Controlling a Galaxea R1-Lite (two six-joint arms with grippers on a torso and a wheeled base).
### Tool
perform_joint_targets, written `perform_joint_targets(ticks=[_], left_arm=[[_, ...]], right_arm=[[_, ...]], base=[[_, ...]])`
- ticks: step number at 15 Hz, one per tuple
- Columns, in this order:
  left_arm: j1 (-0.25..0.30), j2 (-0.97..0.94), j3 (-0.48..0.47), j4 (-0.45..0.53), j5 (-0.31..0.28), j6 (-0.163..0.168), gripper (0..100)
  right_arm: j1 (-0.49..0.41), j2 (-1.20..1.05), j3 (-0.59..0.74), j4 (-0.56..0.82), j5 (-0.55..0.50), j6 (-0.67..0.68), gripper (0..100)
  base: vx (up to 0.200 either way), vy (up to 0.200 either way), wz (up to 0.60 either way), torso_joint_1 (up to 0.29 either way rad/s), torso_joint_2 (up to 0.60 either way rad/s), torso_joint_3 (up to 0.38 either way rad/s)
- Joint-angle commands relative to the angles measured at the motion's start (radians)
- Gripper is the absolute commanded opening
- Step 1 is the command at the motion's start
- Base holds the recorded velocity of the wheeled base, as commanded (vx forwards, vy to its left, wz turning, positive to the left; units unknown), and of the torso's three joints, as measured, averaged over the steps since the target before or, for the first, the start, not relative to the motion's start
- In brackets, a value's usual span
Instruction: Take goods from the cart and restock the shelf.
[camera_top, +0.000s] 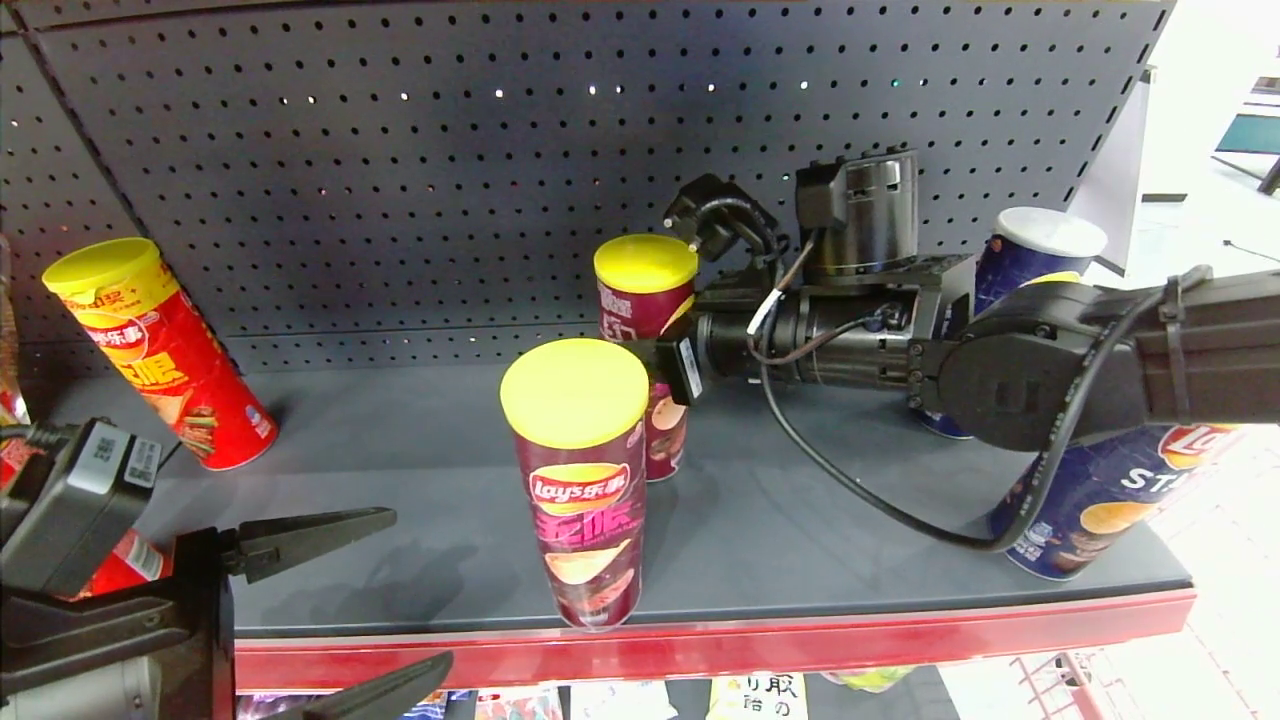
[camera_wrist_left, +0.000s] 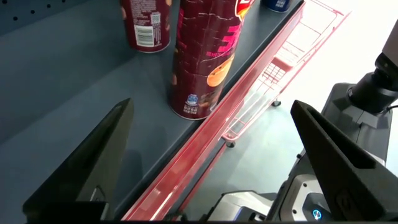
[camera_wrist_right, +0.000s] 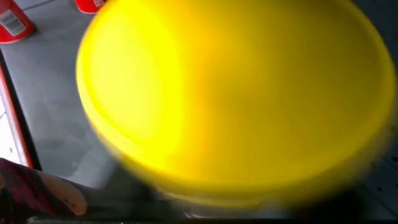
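Two maroon chip cans with yellow lids stand on the grey shelf (camera_top: 800, 520). The front can (camera_top: 585, 480) is near the red shelf lip, and also appears as can (camera_wrist_left: 202, 56). My right gripper (camera_top: 668, 368) comes in from the right and is opening at the rear maroon can (camera_top: 640, 295), which stands upright behind the front one; its yellow lid (camera_wrist_right: 230, 93) sits close under the wrist camera. My left gripper (camera_top: 420, 588) hangs open and holds nothing at the lower left, in front of the shelf edge, with its fingers (camera_wrist_left: 93, 168) apart.
A red chip can (camera_top: 165, 355) leans at the shelf's left. Two blue cans (camera_top: 1040, 250) (camera_top: 1100, 500) stand at the right, behind and under my right arm. A pegboard (camera_top: 500, 150) backs the shelf. The wire cart (camera_wrist_left: 292, 56) stands below the red shelf lip (camera_wrist_left: 205, 149).
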Motion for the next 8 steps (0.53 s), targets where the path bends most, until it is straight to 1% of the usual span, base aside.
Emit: perform_joint_targets(ticks=[1, 3, 4, 5, 7, 8], left_arm=[[0.000, 0.003, 0.000, 0.000, 0.000, 0.000, 100], [0.000, 0.004, 0.001, 0.000, 0.000, -0.003, 100], [0.000, 0.004, 0.000, 0.000, 0.000, -0.012, 100], [0.000, 0.006, 0.000, 0.000, 0.000, -0.013, 100], [0.000, 0.006, 0.001, 0.000, 0.001, -0.015, 100], [0.000, 0.007, 0.003, 0.000, 0.001, -0.018, 100]], right_arm=[[0.002, -0.008, 0.000, 0.001, 0.000, 0.006, 100], [0.003, -0.025, 0.005, 0.004, -0.005, 0.010, 100], [0.003, -0.036, 0.011, 0.008, -0.005, 0.010, 100], [0.005, -0.056, 0.028, 0.011, -0.006, 0.010, 100], [0.005, -0.090, 0.071, 0.010, -0.006, 0.010, 100], [0.005, -0.132, 0.122, 0.008, -0.012, 0.012, 100]], base=[[0.000, 0.000, 0.00, 0.000, 0.00, 0.000], [0.000, 0.000, 0.00, 0.000, 0.00, 0.000], [0.000, 0.000, 0.00, 0.000, 0.00, 0.000], [0.000, 0.000, 0.00, 0.000, 0.00, 0.000], [0.000, 0.000, 0.00, 0.000, 0.00, 0.000], [0.000, 0.000, 0.00, 0.000, 0.00, 0.000]])
